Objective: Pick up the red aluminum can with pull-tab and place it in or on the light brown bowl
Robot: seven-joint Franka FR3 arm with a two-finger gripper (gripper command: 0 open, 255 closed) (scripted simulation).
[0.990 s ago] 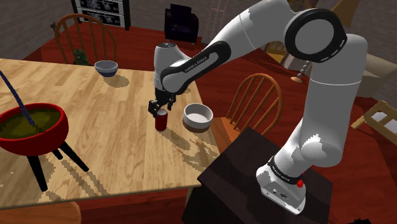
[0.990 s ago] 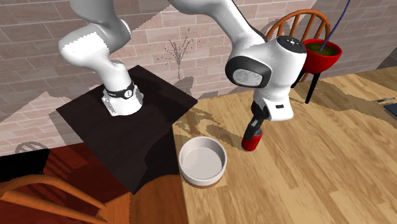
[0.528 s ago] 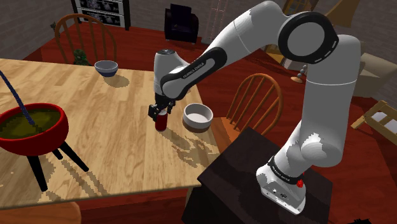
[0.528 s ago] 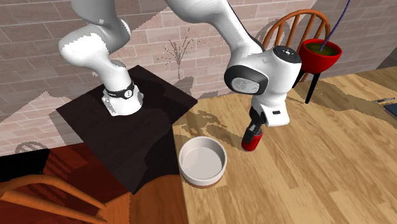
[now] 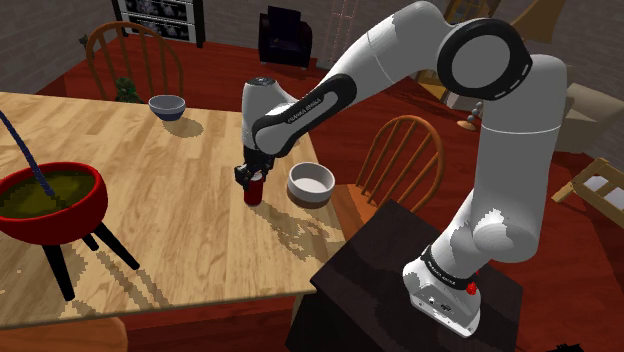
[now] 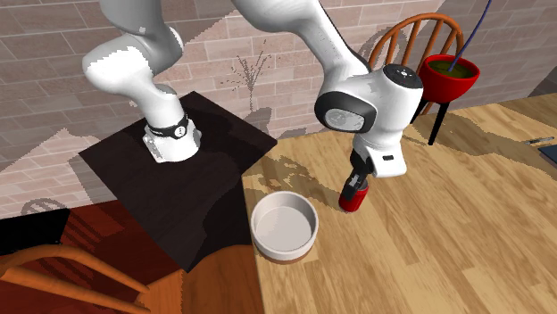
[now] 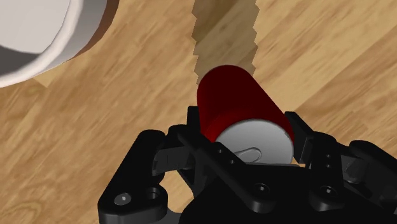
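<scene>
**A:** Shoulder view first: the gripper (image 5: 250,176) is sitting right down over the red can (image 5: 253,193). The can is standing on the worktop (image 5: 170,210) just beside the light brown bowl (image 5: 311,197), on the bowl's left in this view.

**B:** Tight neighbours. If the lift is staying low, I'm expecting the can's base to clip the bowl's rim.

**A:** Second exterior view: the can (image 6: 352,200) is standing to the bowl's (image 6: 268,245) right, with the hand covering its top.

**B:** That hold is looking high, so a quick swing toward the bowl could be tipping it.

**A:** Wrist view: the fingers (image 7: 305,143) are pressing against both sides of the can (image 7: 238,102), up by the pull-tab end, with the bowl (image 7: 63,48) close by.

**B:** It's a smooth round wall between narrow fingers. I'm judging slip the main danger: the can sliding out and rolling away from the bowl.
</scene>
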